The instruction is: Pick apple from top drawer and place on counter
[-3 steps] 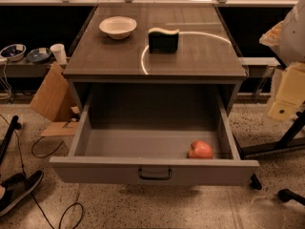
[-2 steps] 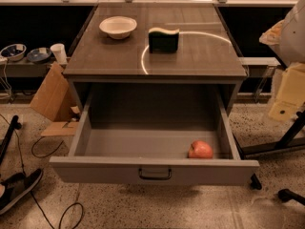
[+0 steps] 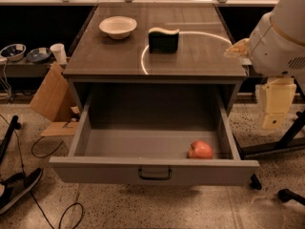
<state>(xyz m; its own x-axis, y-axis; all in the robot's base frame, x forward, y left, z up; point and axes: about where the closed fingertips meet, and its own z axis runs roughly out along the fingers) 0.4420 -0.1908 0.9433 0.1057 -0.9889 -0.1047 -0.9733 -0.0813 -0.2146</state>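
In the front right corner of the top drawer (image 3: pixel 143 142) sits the apple (image 3: pixel 200 150). It is close to the front wall and near the right wall. The apple is red-orange and round, just a bit wider than it is tall, so no long side points any way. Its stem does not show.

The drawer is pulled out wide. Its long side runs from left to right, and its small dark handle (image 3: pixel 155 174) is in the middle of the front.

Above the drawer is the counter (image 3: pixel 200 56). On it are a white bowl (image 3: pixel 117 26) at the back left and a dark block with a pale top (image 3: pixel 163 39) near the middle. A thin curved line of light (image 3: pixel 143 61) runs around the block.

The gripper (image 3: pixel 275 104) hangs on the right side of the cabinet, higher than the counter's top and well apart from the apple. It holds nothing that shows. It is spread wide open.

A brown cardboard box (image 3: pixel 50 99) leans on the floor at the left.
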